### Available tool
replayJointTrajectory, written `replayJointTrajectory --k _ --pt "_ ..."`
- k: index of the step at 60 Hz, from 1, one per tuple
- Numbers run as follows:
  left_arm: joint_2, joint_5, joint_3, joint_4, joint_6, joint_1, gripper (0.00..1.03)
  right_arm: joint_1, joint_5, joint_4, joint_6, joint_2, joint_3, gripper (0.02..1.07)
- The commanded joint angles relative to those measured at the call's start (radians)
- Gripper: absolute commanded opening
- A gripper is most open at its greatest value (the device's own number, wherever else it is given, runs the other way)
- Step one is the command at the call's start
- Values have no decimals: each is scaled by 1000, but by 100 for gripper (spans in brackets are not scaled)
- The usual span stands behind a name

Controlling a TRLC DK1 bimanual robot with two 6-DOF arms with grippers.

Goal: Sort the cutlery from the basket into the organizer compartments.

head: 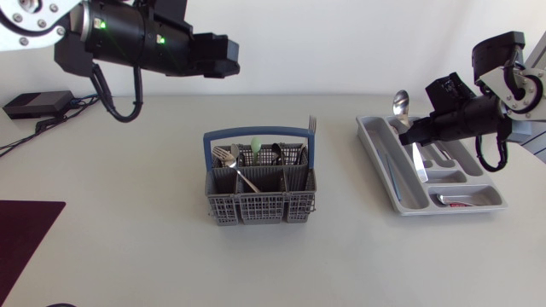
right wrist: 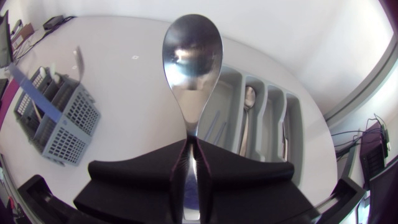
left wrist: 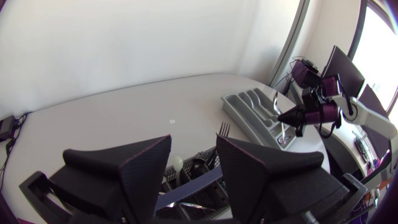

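The grey cutlery basket [head: 260, 194] with a blue handle [head: 256, 135] stands mid-table and holds forks, a knife and a green-tipped piece. To its right lies the grey organizer [head: 409, 200], with some cutlery in its compartments. My right gripper [head: 409, 133] hovers over the organizer's left end, shut on a steel spoon [head: 401, 104] whose bowl points up and away; in the right wrist view the spoon [right wrist: 191, 62] juts from the gripper [right wrist: 191, 146] above the organizer [right wrist: 292, 118]. My left gripper [head: 232, 58] hangs high above the basket, open and empty; in the left wrist view the gripper [left wrist: 194, 158] is over the basket [left wrist: 193, 177].
A dark purple mat [head: 26, 230] lies at the front left corner. A black box [head: 38, 104] with cables sits at the back left. Bare tabletop surrounds the basket. In the organizer, a spoon [right wrist: 249, 99] lies in a middle slot.
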Motion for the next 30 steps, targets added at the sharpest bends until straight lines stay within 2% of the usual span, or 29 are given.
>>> replayJointTrajectory --k 1,30 --pt "-47 -12 -72 4 46 19 52 -45 -10 11 -14 82 77 8" --pt "-220 -44 -353 70 167 61 52 -115 -1 5 17 392 334 8"
